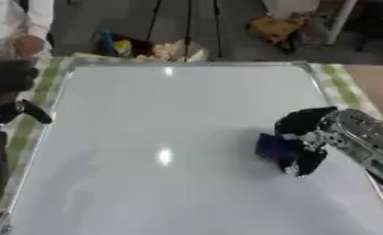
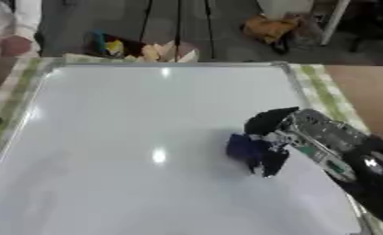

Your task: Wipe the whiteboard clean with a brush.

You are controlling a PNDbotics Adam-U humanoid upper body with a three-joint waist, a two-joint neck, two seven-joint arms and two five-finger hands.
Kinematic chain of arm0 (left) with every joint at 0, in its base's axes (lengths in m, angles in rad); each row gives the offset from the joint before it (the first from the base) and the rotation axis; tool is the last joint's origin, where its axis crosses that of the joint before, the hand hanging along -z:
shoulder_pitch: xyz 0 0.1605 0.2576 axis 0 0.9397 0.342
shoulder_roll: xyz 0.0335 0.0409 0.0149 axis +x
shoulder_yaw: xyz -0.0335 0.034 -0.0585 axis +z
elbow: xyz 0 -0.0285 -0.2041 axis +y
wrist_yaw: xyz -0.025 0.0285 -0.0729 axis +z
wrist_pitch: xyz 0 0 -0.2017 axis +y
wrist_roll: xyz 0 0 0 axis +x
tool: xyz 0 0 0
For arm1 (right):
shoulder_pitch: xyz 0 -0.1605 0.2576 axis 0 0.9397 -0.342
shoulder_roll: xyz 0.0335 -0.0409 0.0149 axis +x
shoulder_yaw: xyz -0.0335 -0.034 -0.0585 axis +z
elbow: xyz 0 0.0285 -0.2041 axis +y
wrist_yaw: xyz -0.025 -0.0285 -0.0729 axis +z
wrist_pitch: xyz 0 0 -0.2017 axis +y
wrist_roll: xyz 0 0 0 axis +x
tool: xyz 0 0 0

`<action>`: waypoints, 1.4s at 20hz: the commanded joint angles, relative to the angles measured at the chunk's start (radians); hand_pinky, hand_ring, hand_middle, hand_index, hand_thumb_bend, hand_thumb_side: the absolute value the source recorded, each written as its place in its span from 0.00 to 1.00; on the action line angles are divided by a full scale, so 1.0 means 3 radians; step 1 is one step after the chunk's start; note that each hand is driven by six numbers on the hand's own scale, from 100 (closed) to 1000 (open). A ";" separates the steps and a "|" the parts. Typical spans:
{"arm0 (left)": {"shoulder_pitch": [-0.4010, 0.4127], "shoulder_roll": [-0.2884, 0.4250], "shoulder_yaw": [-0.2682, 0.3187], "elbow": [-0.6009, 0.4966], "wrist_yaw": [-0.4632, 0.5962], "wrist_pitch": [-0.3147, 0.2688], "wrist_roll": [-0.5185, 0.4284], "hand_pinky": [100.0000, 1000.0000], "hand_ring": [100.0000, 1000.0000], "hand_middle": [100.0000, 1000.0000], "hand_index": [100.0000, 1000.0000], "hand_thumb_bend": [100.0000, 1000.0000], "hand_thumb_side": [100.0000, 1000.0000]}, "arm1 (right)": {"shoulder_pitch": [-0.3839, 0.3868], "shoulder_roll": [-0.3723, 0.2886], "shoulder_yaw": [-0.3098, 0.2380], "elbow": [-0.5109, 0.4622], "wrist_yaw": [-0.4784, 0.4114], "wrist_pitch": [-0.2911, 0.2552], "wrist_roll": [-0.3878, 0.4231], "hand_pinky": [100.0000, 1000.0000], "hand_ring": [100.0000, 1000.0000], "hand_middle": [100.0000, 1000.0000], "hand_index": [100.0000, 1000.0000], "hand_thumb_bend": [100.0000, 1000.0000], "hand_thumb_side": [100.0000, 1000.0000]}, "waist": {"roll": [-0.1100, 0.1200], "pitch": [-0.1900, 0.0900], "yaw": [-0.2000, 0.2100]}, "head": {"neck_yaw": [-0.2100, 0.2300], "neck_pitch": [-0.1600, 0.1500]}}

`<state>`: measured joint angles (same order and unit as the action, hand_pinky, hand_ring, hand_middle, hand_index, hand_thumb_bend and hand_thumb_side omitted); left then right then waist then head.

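Down at the left edge of the left eye view, the left hand (image 1: 9, 78) sits open, holding nothing. Right eye view: right hand (image 2: 268, 137) curls round the dark blue brush (image 2: 241, 147), pressed onto the whiteboard (image 2: 130, 137), right of centre.

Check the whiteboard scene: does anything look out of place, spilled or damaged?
Nothing stands out. The whiteboard lies flat, showing only light glare, no visible marks. The right hand holds a blue brush against it at mid-right. The left hand sits at the board's left edge.
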<state>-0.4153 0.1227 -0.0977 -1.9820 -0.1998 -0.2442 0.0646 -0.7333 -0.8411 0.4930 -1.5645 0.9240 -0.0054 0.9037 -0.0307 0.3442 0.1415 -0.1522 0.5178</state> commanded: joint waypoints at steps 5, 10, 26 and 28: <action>-0.0035 0.0025 -0.0014 -0.0060 0.0003 0.0001 -0.0006 0.36 0.78 0.73 0.65 0.00 0.96 | -0.0079 0.0022 -0.0118 0.0261 0.0138 0.0170 0.0011 0.27 0.49 0.16 0.11 0.00 0.31 | 0.0018 -0.0036 -0.0016 | -0.0008 -0.0016; -0.0031 0.0027 -0.0012 -0.0060 -0.0002 0.0003 -0.0003 0.36 0.78 0.73 0.65 0.00 0.96 | -0.0141 0.0075 -0.0204 0.0433 0.0165 0.0252 0.0011 0.26 0.49 0.16 0.11 0.00 0.30 | 0.0020 -0.0033 -0.0028 | -0.0003 -0.0017; -0.0018 0.0031 -0.0011 -0.0060 -0.0007 0.0005 -0.0001 0.36 0.78 0.73 0.65 0.00 0.96 | -0.0264 0.0152 -0.0290 0.0762 0.0041 0.0241 0.0011 0.24 0.47 0.15 0.11 0.00 0.30 | 0.0022 -0.0031 -0.0034 | 0.0001 -0.0010; -0.0020 0.0032 -0.0010 -0.0060 -0.0007 0.0005 0.0002 0.36 0.78 0.73 0.65 0.00 0.96 | -0.0231 0.0132 -0.0251 0.0739 0.0019 0.0202 0.0011 0.25 0.47 0.16 0.11 0.00 0.30 | 0.0022 -0.0028 -0.0031 | 0.0003 -0.0009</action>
<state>-0.4139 0.1227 -0.0999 -1.9820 -0.2018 -0.2440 0.0647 -0.8096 -0.7823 0.4026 -1.3557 0.9358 0.0611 0.9052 -0.0273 0.3469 0.1314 -0.1516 0.5176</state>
